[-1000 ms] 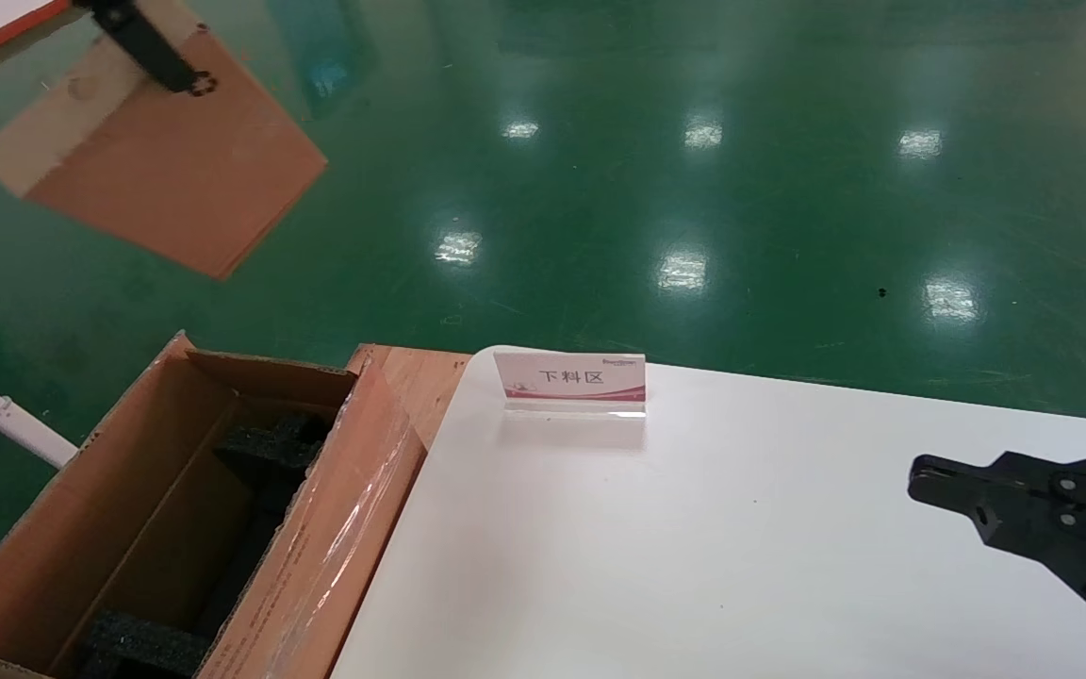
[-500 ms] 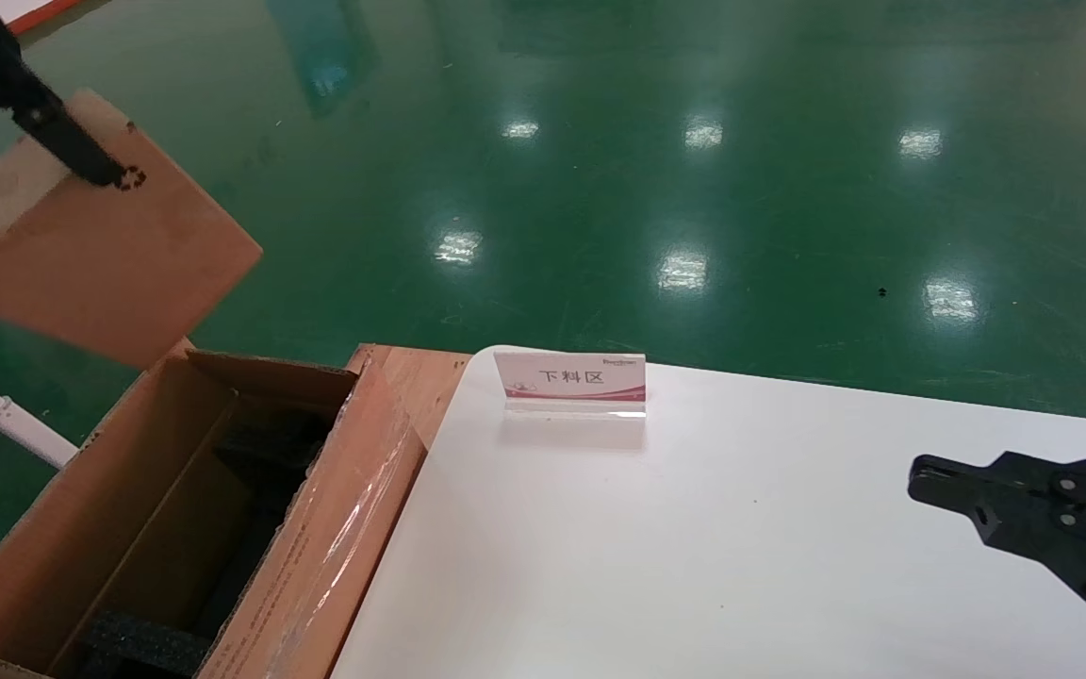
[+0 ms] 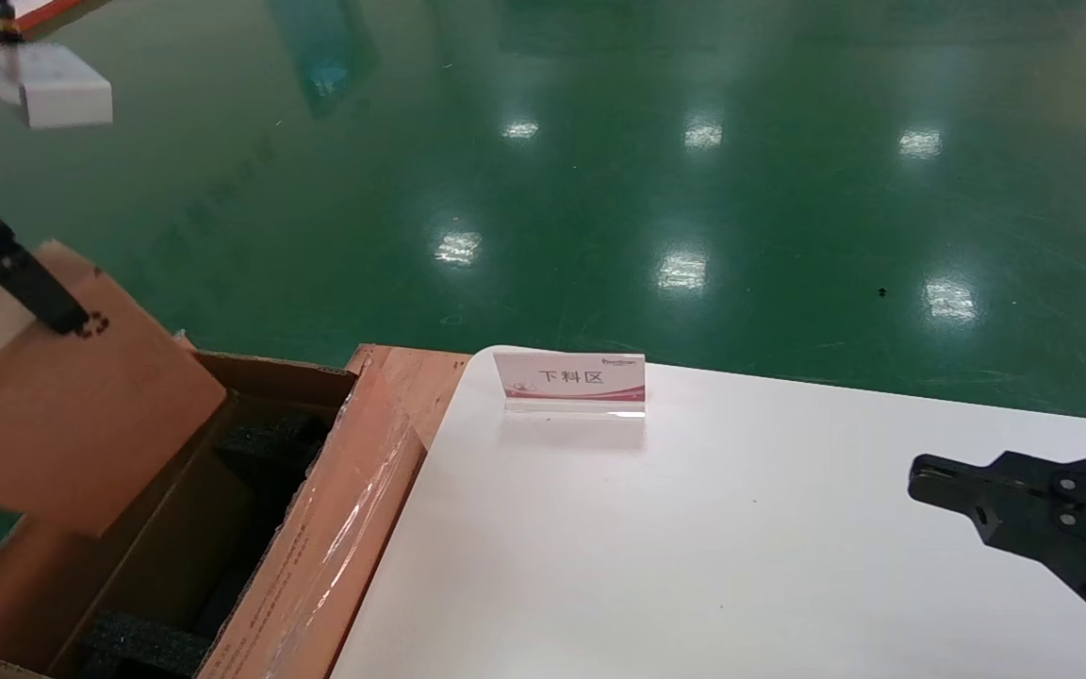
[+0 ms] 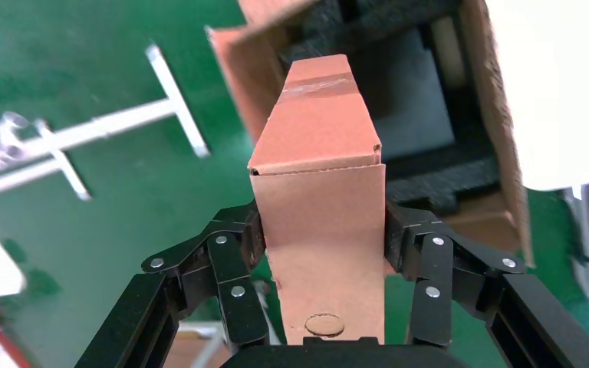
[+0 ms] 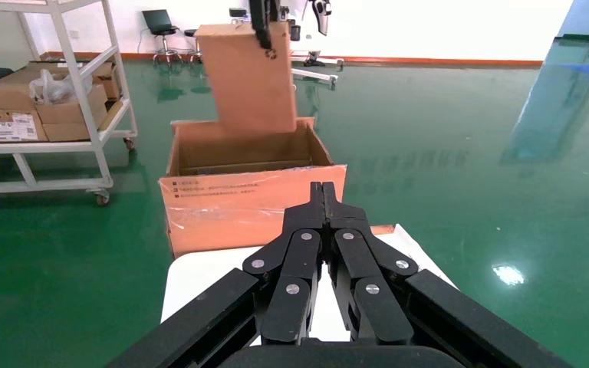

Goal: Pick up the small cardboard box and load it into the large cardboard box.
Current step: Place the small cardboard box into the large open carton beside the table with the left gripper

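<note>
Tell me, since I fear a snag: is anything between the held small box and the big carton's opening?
Nothing visible. The left gripper holds the small cardboard box over the large cardboard box, whose flaps are open.

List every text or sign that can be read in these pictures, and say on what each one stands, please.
"下料区": on the small sign on the white table.
Recycling mark, no words: on the small box held by the left gripper.
Small print on the large box's taped flap: too small to read.
Labels on cartons on the shelf: unreadable.
</note>
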You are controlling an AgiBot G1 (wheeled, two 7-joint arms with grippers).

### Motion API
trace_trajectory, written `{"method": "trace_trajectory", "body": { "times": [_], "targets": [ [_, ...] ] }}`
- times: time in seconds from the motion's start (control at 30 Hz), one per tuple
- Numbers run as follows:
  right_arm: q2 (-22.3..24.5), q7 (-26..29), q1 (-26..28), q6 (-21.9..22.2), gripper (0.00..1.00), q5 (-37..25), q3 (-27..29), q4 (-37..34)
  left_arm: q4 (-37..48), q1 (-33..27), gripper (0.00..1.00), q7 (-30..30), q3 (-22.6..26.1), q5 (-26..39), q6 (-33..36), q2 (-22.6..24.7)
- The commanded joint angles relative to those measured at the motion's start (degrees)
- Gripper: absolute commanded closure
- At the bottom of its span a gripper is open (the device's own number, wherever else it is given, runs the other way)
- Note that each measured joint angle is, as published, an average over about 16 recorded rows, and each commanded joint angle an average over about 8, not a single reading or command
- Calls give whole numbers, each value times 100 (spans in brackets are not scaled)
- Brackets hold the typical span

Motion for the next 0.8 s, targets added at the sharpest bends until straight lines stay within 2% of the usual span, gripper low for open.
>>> {"method": "trace_trajectory", "body": {
  "times": [0.03, 0.3, 0.8],
  "targets": [
    [0, 0, 0, 0, 0, 0, -1, 0, -88, 10, 100, -112, 272, -241, -3, 11],
    [1, -2, 1, 1, 0, 2, -3, 0, 374, 354, 100, -78, 794, -842, -110, 4],
    [3, -4, 2, 3, 0, 5, -8, 0, 1428, 1274, 100, 207, 810, -1190, -232, -276]
  ]
}}
